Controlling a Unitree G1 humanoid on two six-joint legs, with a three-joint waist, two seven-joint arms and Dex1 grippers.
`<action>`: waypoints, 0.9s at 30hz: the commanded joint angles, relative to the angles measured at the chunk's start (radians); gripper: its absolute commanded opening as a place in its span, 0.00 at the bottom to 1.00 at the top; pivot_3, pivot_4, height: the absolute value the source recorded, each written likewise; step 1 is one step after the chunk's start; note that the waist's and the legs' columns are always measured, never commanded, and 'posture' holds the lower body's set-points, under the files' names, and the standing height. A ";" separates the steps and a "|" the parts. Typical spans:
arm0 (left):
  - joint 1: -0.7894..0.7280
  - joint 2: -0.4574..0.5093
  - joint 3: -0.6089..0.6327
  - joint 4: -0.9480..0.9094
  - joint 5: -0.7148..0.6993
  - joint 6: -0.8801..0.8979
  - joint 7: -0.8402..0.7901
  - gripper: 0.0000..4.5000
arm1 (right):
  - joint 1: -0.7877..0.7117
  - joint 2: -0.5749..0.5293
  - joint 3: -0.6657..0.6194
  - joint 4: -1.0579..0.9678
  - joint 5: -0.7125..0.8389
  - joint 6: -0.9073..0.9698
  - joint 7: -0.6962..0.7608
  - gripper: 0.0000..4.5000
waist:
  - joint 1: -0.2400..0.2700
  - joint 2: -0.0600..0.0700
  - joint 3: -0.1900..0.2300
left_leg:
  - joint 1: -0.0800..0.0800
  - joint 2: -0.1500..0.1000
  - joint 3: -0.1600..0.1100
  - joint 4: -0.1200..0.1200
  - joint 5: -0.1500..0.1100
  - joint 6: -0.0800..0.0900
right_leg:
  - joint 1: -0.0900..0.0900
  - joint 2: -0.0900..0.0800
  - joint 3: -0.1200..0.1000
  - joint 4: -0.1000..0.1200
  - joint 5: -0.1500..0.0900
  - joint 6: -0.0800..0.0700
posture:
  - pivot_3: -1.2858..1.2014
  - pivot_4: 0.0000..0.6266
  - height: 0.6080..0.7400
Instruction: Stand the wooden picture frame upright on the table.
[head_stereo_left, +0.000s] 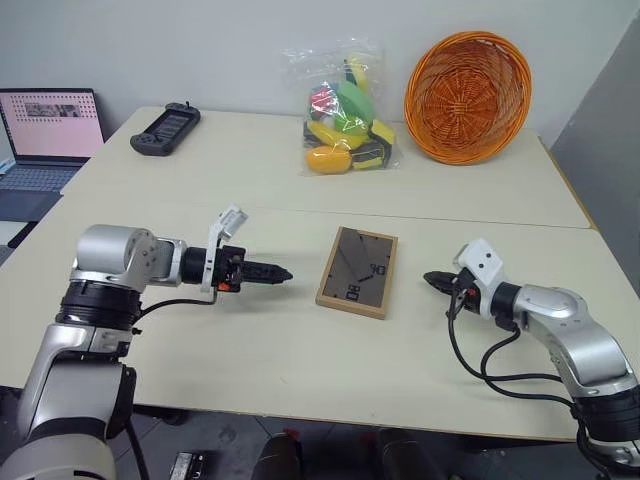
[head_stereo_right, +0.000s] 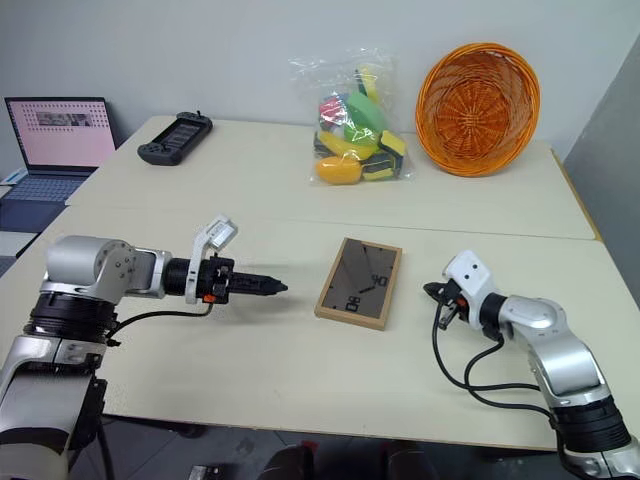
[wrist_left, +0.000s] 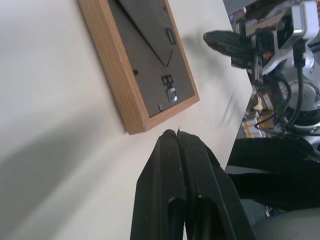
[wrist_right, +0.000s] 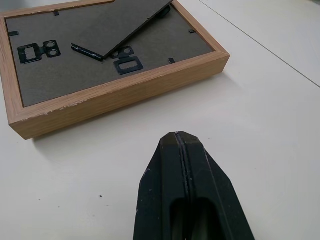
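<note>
Across the picture's middle, the tabletop (head_stereo_left: 300, 370) carries the picture frame (head_stereo_left: 358, 271) lying flat, back up, so nothing is stood yet. Left gripper (head_stereo_left: 284, 272) and right gripper (head_stereo_left: 430, 279) flank it, both closed, empty.

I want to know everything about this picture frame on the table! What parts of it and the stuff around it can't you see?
- The wooden picture frame lies face down on the table, so its photo side is hidden in every view.
- Left wrist view: the frame's far end is cut off by the picture's edge.
- Head views: the toys in the plastic bag are jumbled behind crinkled plastic.
- The laptop screen is too small to read.
</note>
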 joint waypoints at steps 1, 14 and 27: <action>0.007 0.018 0.012 -0.047 0.013 -0.072 0.002 0.01 | -0.004 0.000 -0.020 -0.027 0.008 -0.011 -0.003 0.00 | 0.000 0.000 0.000 | 0.000 0.000 0.000 0.000 0.000 0.000 | 0.000 0.000 0.000 0.000 0.000 0.000 | 0.52 0.24 1.00; -0.038 0.006 0.015 0.015 0.003 -0.054 -0.003 0.54 | -0.010 0.007 -0.018 -0.021 0.007 -0.011 -0.004 0.00 | 0.001 0.000 0.000 | 0.000 0.000 0.000 0.000 0.000 0.000 | 0.000 0.000 0.000 0.000 0.000 0.000 | 0.52 0.24 1.00; -0.075 -0.068 -0.009 0.155 0.045 -0.071 0.022 0.96 | -0.008 0.017 -0.012 -0.034 0.001 -0.012 -0.013 0.00 | 0.001 0.000 0.000 | 0.000 0.000 0.000 0.000 0.000 0.000 | 0.000 0.000 0.000 0.000 0.000 0.000 | 0.52 0.24 1.00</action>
